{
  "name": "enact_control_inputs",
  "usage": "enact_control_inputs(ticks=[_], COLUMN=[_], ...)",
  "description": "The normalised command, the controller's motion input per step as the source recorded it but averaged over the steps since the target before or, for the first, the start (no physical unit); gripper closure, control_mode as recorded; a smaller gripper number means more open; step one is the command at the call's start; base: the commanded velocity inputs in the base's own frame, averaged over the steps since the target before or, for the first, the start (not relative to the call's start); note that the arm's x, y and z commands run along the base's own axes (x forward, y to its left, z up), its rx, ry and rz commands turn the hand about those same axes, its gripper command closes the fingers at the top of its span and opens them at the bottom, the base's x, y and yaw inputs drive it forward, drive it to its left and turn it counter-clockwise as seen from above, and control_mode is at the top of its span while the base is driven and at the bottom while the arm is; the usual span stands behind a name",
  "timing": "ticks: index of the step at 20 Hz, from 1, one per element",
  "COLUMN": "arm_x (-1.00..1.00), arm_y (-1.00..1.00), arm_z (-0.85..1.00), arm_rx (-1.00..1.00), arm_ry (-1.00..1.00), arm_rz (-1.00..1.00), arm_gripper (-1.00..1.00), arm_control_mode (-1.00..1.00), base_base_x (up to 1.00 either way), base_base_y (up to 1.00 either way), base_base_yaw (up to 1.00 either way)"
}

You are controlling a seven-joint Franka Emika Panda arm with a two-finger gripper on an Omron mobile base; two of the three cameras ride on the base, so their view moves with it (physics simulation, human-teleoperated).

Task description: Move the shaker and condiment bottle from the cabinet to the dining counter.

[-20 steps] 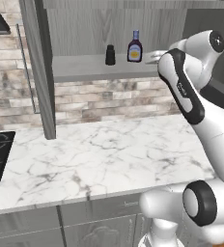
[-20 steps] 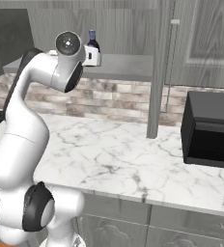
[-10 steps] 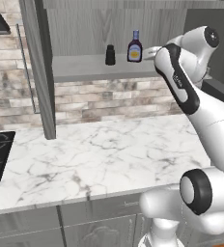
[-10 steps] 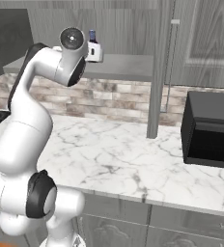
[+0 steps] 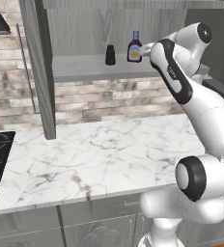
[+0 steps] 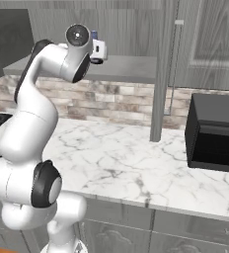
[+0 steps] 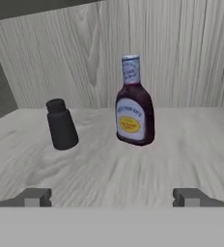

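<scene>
The arm reaches into the cabinet [image 5: 75, 67], jaws spread wide and empty, squared up on the condiment bottle [image 7: 134, 103]; the shaker [image 7: 62, 124] stands just beside it. Next, I'd guess: ease forward and close.

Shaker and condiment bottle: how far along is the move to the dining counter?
Done: the cabinet stands open. Nothing has been moved; the shaker and condiment bottle both stand upright on its shelf, apart. In hand: nothing. The end effector is open, facing the bottle and short of it. Left: grasp and carry each item to the dining counter.
</scene>
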Motion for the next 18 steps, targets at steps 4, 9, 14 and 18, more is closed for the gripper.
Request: enact_control_inputs(ticks=[4, 9, 14, 18], arm_x=[0.29, 0.32, 0.28, 0.28], arm_y=[0.0, 0.0, 0.0, 0.0], arm_z=[0.01, 0.04, 0.05, 0.08], arm_rx=[0.0, 0.0, 0.0, 0.0], arm_ry=[-0.02, -0.02, -0.06, -0.04], arm_rz=[0.0, 0.01, 0.0, 0.0], arm_gripper=[-1.0, -1.0, -1.0, -1.0], arm_control_mode=[-1.0, -1.0, -1.0, -1.0], base_base_x=[0.0, 0.0, 0.0, 0.0], base_base_y=[0.0, 0.0, 0.0, 0.0], base_base_yaw=[0.0, 0.0, 0.0, 0.0])
